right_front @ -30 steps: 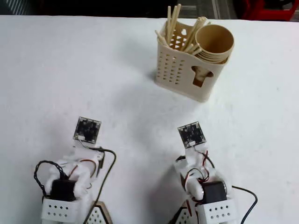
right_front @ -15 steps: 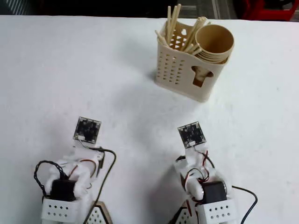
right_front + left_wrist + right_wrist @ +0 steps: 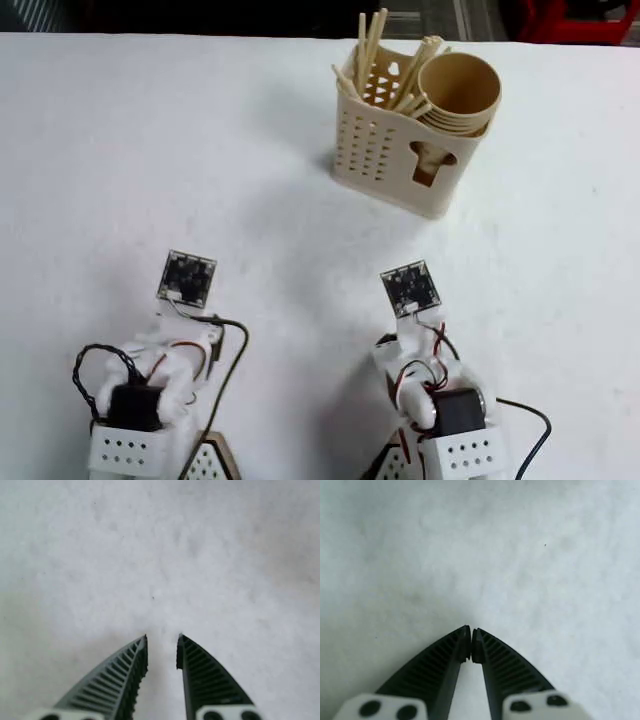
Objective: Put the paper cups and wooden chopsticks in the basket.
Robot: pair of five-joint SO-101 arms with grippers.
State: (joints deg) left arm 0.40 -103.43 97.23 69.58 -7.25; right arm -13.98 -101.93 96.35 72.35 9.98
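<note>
A cream slotted basket [image 3: 385, 150] stands at the far side of the white table. Stacked tan paper cups [image 3: 460, 95] sit in its right part, and several wooden chopsticks [image 3: 372, 50] stick up out of its left part. Both arms are folded back at the near edge, far from the basket. My left gripper [image 3: 162, 637] hangs over bare table with its fingertips a little apart and nothing between them. My right gripper [image 3: 471, 630] is shut with its tips touching, also over bare table and holding nothing.
The left arm [image 3: 150, 390] and the right arm [image 3: 435, 390] sit side by side at the near edge, with cables trailing beside them. White table [image 3: 200, 150] stretches between them and the basket. Dark floor lies past the far edge.
</note>
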